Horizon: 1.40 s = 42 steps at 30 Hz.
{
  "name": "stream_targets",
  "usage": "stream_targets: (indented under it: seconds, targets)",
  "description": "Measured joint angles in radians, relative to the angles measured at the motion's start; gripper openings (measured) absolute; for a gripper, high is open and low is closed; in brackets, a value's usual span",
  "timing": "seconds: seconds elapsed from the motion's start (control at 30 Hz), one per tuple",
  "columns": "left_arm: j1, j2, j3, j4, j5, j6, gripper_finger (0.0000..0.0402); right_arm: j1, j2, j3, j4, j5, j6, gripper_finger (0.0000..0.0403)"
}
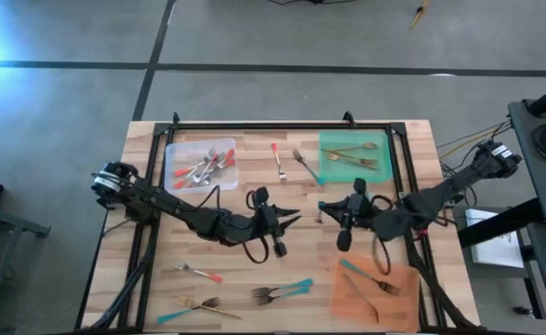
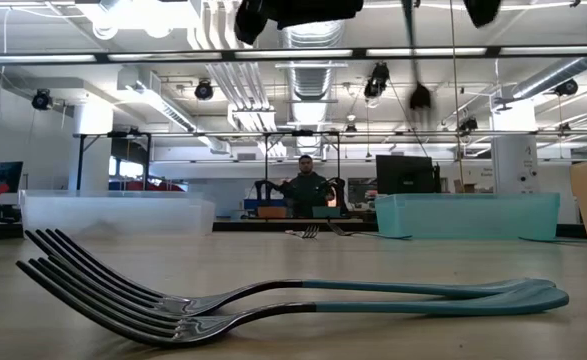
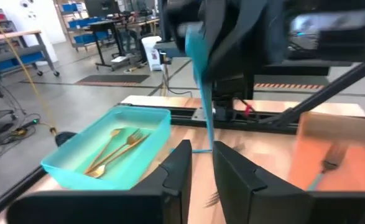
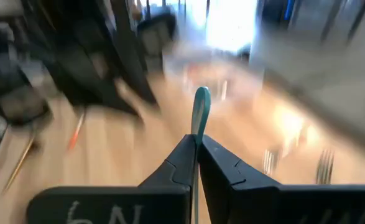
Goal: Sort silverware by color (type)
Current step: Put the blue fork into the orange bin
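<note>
A teal-handled piece of silverware [image 3: 202,93] hangs in the air above the middle of the table, between my two grippers. My right gripper [image 4: 198,146] is shut on it; in the high view it [image 1: 322,213] faces my left gripper [image 1: 297,220]. My left gripper [image 3: 202,169] is open, its fingers clear of the piece. Loose silverware lies near the table's front: three teal-handled forks [image 2: 303,300], a red-handled fork [image 1: 201,272] and a gold piece [image 1: 203,305]. Two more pieces [image 1: 291,164] lie farther back. My right gripper pinches the teal handle [image 4: 199,127] between its two fingers, a little short of the handle's rounded free end [image 4: 201,98], which sticks out past the fingertips. The fingers lie across the handle. The piece is lifted clear of the table and hangs about straight down.
A clear tray [image 1: 219,147] at the back left holds red-handled pieces. A teal-green tray [image 1: 328,172] at the back right holds gold ones [image 3: 114,149]. An orange tray [image 1: 347,300] at the front right holds teal-handled pieces. A person stands in the room far behind the table [image 2: 306,185].
</note>
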<state>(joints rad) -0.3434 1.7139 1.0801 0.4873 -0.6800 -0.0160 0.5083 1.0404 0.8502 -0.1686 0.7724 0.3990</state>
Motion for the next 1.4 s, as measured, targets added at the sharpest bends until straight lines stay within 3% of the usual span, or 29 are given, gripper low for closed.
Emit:
stream_targets:
  seconds: [0.1, 0.17, 0.27, 0.37, 0.53, 0.67, 0.73, 0.9, 1.1, 1.2, 1.3, 1.4]
  targets:
    - [-0.018, -0.02, 0.0, -0.005, 0.001, -0.018, 0.006, 0.011, -0.006, 0.056, -0.319, -0.106, 0.288, 0.0009]
    - [-0.03, -0.044, 0.0, 0.02, 0.0, -0.023, 0.0061, 0.032, 0.003, 0.079, -0.44, -0.177, 0.429, 0.0009]
    - [-0.049, -0.093, 0.0, 0.123, 0.001, -0.022, 0.0057, 0.073, 0.026, 0.095, -0.483, -0.276, 0.543, 0.0009]
    - [-0.074, -0.149, 0.0, 0.271, 0.065, 0.004, 0.0051, 0.122, 0.052, 0.118, -0.479, -0.329, 0.598, 0.0009]
    - [-0.111, -0.224, 0.0, 0.554, 0.275, 0.04, 0.0046, 0.173, 0.075, 0.198, -0.494, -0.271, 0.545, 0.0008]
    - [-0.111, -0.226, 0.0, 0.728, 0.634, -0.044, 0.0045, 0.178, 0.075, 0.3, -0.586, -0.258, 0.514, 0.0008]
    - [-0.115, -0.209, 0.003, 0.784, 0.756, -0.1, 0.0045, 0.188, 0.074, 0.36, -0.683, -0.32, 0.527, 0.0008]
    - [-0.125, -0.119, 0.079, 0.835, 0.774, -0.102, 0.0045, 0.25, 0.086, 0.409, -0.736, -0.449, 0.638, 0.0008]
    - [-0.125, 0.031, 0.298, 0.849, 0.781, -0.099, 0.0045, 0.342, 0.16, 0.407, -0.762, -0.467, 0.783, 0.0008]
    - [-0.125, 0.079, 0.375, 0.843, 0.868, -0.076, 0.0045, 0.376, 0.211, 0.406, -0.87, -0.474, 0.859, 0.0008]
    - [-0.133, 0.086, 0.396, 0.85, 0.967, -0.004, 0.0045, 0.395, 0.255, 0.405, -0.986, -0.483, 0.931, 0.0008]
    - [-0.156, 0.087, 0.388, 0.839, 0.948, 0.079, 0.0045, 0.397, 0.279, 0.405, -1.012, -0.522, 0.93, 0.0008]
